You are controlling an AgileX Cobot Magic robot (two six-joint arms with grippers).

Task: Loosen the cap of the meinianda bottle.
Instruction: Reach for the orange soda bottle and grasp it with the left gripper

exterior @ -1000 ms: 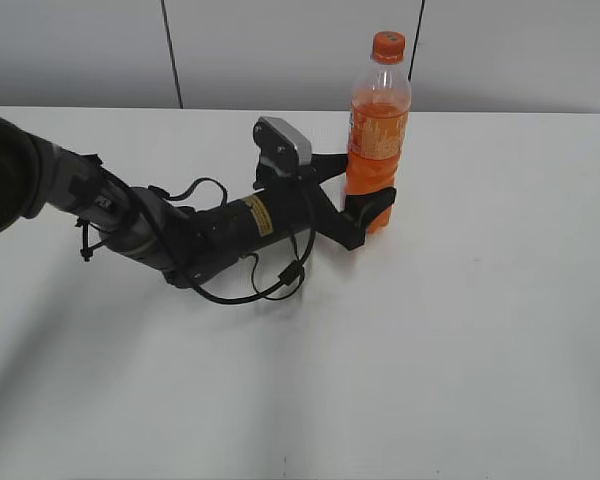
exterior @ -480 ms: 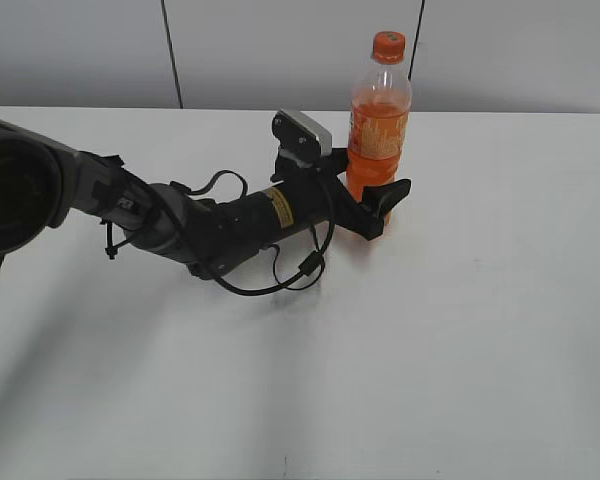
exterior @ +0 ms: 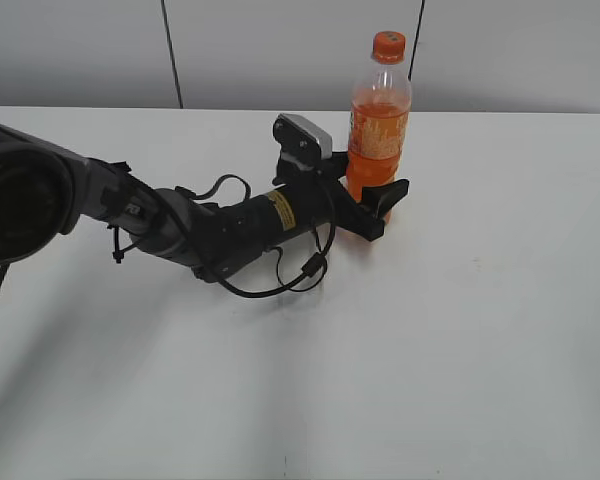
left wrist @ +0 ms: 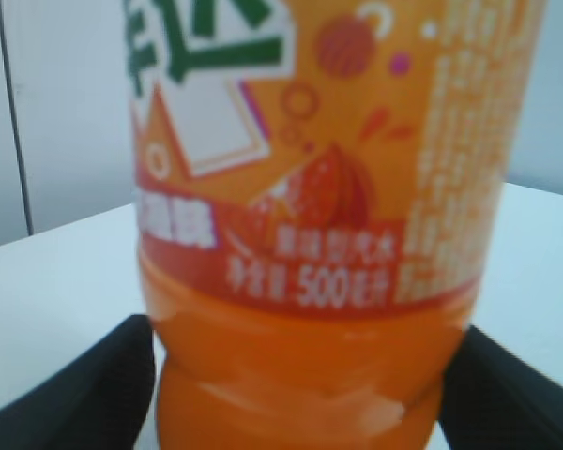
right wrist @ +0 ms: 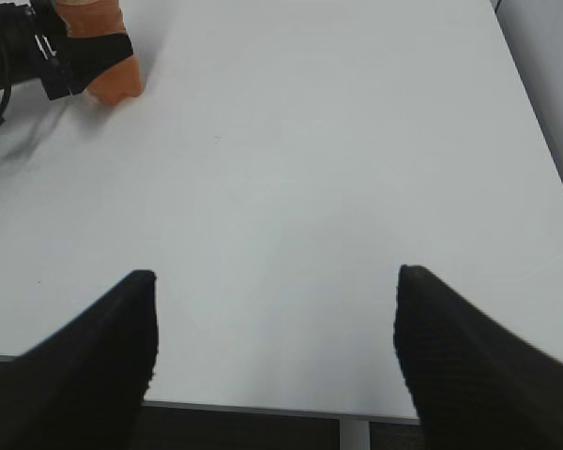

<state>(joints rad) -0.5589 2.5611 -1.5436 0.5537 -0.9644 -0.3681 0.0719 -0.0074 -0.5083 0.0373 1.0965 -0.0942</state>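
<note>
Orange meinianda bottle [exterior: 378, 140] upright on bench [exterior: 480, 330], left pincer [exterior: 365, 195] closing around it low (cap [exterior: 388, 46] above); right pincer [right wrist: 274, 361] spread.

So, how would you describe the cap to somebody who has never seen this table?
On the white table, find the tall bottle of orange soda near the far edge, with the left gripper around its lower body. The cap is the small round orange piece at the very top, opaque, unlike the clear neck below it.
</note>
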